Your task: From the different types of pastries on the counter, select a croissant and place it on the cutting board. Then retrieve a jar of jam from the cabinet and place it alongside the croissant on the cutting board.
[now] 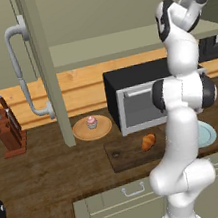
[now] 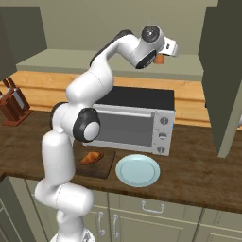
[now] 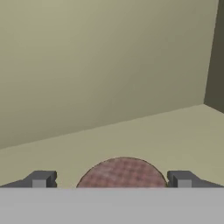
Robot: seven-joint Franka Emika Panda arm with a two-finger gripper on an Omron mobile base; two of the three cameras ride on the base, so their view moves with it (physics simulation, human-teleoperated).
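1. The gripper [image 3: 111, 180] is up inside the open cabinet [image 2: 94, 59]. Its two fingers [image 3: 41, 179] stand wide apart, clamped on nothing.
2. One jar of jam [image 3: 123, 173] sits between the fingers, its reddish-brown lid seen from above, with a gap to the left tip only. In the right base view a bit of its orange body [image 2: 160, 59] shows just beyond the hand, on the cabinet shelf.
3. Whether either finger touches the jar cannot be told; in the hand view only the left one looks clear of it.
4. One croissant [image 1: 148, 142] lies far below the fingers on the single cutting board [image 1: 124, 156], near the board's right end.
5. One pink-frosted cupcake [image 1: 91, 122] stands on one round tan plate [image 1: 82, 132], well below the gripper and left of the board.
6. One pale blue plate [image 2: 137, 170] rests on the counter [image 2: 198, 165] just right of the board, under the gripper's level.
7. One toaster oven [image 2: 134, 118] stands behind the board, directly beneath the raised hand.
8. One knife block [image 1: 9, 132] stands at the counter's left, well apart from the fingers.
9. Two cabinet doors hang open, the left one bearing one curved grey handle [image 1: 20, 70].
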